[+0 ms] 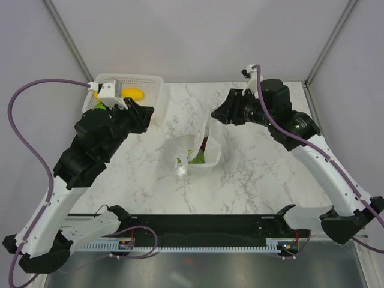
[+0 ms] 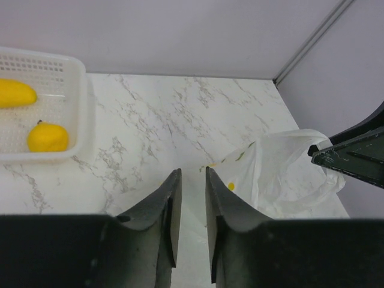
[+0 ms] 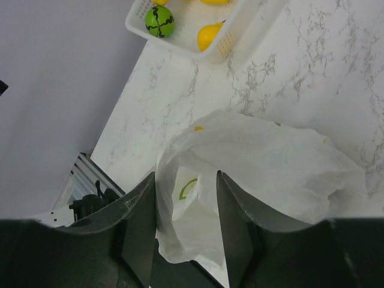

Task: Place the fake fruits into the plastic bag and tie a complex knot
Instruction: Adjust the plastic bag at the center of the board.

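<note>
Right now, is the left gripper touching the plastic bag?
Apart. In the left wrist view the left gripper has nothing between its fingers, and the plastic bag lies well beyond their tips.

A white marbled surface (image 1: 252,180) with grey veins filled the workspace. A rigid white perforated basket (image 1: 153,84) sat at its far left corner, close to the plain pale back wall (image 1: 198,36). Grey metal frame posts (image 1: 327,42) rose at both rear corners.
</note>
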You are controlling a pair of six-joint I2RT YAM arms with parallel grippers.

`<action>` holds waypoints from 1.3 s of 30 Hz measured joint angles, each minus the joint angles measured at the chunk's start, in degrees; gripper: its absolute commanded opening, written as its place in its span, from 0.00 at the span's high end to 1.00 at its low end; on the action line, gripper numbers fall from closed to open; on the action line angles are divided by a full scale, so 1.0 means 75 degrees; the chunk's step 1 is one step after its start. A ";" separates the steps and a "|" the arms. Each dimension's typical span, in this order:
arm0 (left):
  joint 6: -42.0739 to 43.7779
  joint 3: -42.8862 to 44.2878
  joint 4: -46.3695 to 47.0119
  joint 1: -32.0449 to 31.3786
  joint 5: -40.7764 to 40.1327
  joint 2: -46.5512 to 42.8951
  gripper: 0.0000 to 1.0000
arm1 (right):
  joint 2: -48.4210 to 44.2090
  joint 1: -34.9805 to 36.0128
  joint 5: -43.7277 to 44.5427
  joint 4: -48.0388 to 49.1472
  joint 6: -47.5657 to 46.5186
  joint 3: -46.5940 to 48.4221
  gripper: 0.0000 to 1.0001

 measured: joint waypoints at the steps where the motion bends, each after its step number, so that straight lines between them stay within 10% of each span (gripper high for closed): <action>1: 0.0000 -0.0023 0.0003 0.0000 0.0073 0.0044 0.52 | -0.0146 0.0000 -0.0015 0.0012 -0.0035 -0.0178 0.49; 7: -0.0003 -0.0286 -0.0023 0.0000 0.0498 -0.0093 0.34 | -0.0813 0.0000 -0.0006 0.0006 -0.0321 -0.0600 0.60; 9: 0.0017 -0.0493 -0.0044 0.0000 0.0562 -0.0396 0.00 | -0.0927 0.0000 -0.0012 0.0009 -0.0385 -0.0624 0.60; 13: -0.0058 -0.1000 -0.0085 0.0000 0.0673 -0.1166 0.00 | -0.1122 0.0000 -0.0122 -0.0006 -0.0460 -0.0831 0.46; 23: 0.0096 -0.0804 -0.0912 0.0000 0.2256 -0.1451 0.00 | -0.1352 0.0000 -0.0685 -0.0070 -0.0720 -0.1373 0.48; 29: 0.0481 -0.1011 -0.1547 0.0000 0.3789 -0.1043 0.00 | -0.1664 0.0000 -0.0924 -0.0102 -0.0804 -0.1786 1.00; 39: 0.1139 -0.1259 -0.1833 -0.0009 0.5493 -0.1332 0.00 | -0.1577 0.0000 -0.0096 -0.0047 -0.0565 -0.1786 1.00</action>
